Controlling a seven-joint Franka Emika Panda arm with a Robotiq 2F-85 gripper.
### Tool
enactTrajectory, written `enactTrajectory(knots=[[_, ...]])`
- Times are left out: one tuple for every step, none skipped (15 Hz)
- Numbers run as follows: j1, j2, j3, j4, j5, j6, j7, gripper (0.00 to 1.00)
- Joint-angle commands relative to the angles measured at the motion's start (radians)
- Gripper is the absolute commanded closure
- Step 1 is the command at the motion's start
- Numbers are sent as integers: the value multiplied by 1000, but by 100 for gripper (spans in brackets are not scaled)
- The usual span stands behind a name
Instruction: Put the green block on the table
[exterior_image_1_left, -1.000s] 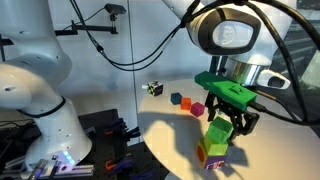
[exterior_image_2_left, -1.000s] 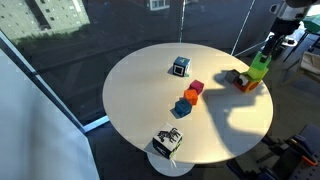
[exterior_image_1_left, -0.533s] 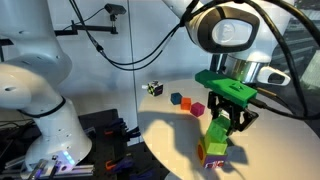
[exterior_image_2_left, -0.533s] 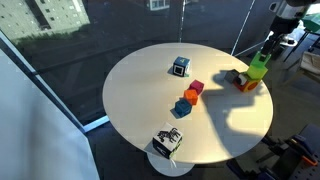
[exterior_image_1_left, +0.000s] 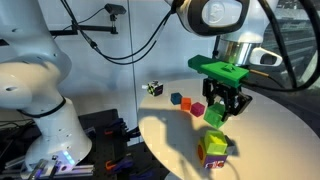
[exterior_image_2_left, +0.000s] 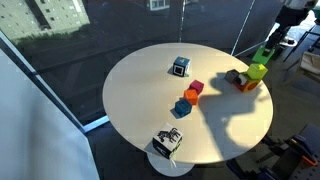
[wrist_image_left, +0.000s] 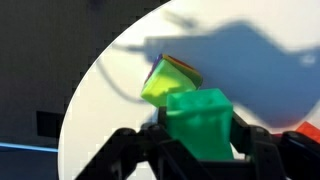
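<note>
The arm hangs from above, its gripper (exterior_image_1_left: 217, 113) pointing straight down, fingers (wrist_image_left: 262, 148) clamped around the green block (wrist_image_left: 200, 122).

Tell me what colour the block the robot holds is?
Medium green. The green block shows best in the wrist view.

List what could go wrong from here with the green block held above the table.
1. The gripper holds the green block almost directly over the multicoloured cube. Lowering straight down would likely land it on that cube, not the table.
2. That spot lies near the table's rim, so a release from height could bounce the block off.
3. Swinging toward the centre risks clipping the row of small blocks.
</note>
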Motion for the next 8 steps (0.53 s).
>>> enactTrajectory(knots=[[24, -41, 19, -39, -5, 2, 26, 67], [33, -42, 25, -48, -9, 9, 36, 67], [42, -41, 32, -57, -11, 15, 44, 67], [51, -37, 40, -63, -13, 17, 54, 67], [61, -34, 48, -70, -16, 21, 70, 67], [70, -33, 55, -76, -18, 22, 81, 67], [79, -27, 63, -83, -21, 28, 99, 67], [87, -21, 70, -86, -23, 31, 113, 67]])
